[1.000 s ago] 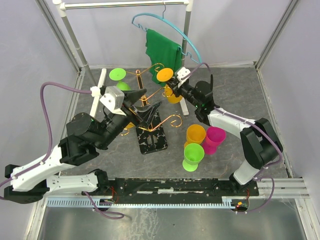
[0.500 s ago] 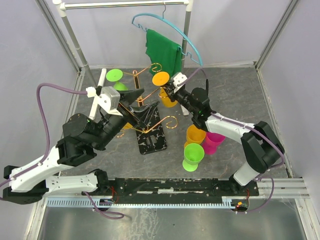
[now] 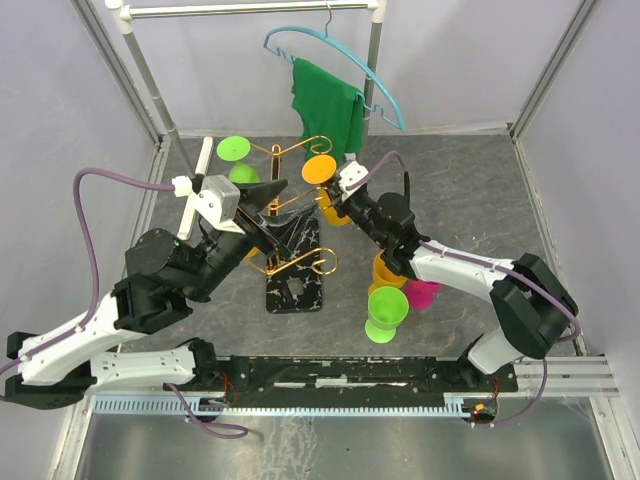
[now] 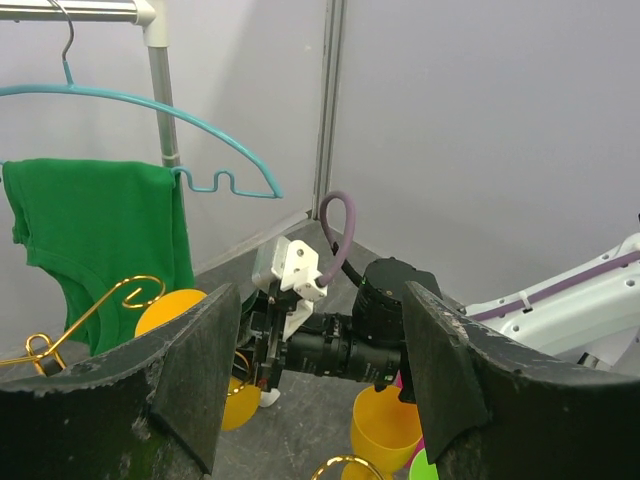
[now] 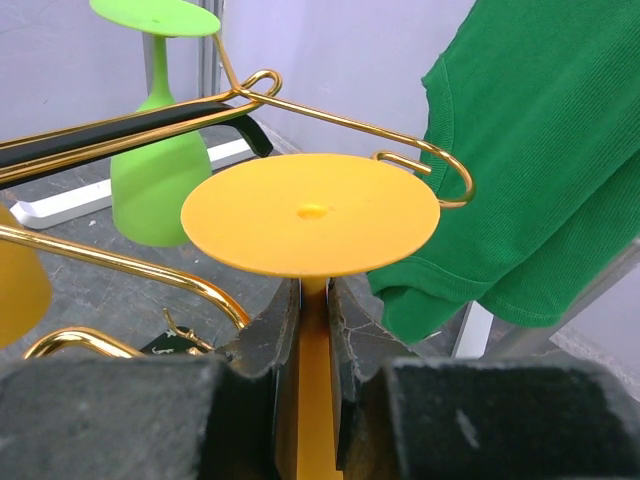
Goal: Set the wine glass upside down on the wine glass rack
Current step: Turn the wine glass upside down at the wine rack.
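Observation:
The wine glass rack is a gold scroll-armed stand on a black marbled base at the table's middle. A green glass hangs upside down on it. My right gripper is shut on the stem of an orange wine glass, held upside down with its foot up, right beside the rack's right arms. In the right wrist view the fingers clamp the stem under the orange foot, with a gold arm just behind. My left gripper is open at the rack's top; its fingers stand wide apart.
Yellow, pink and green glasses stand upright on the table to the right. A white clothes rail at the back carries a teal hanger with a green cloth.
My right gripper has carried the orange glass leftward and nearer to the rack. The rack's base has shifted left and toward the near edge. My left gripper stays at the rack's top.

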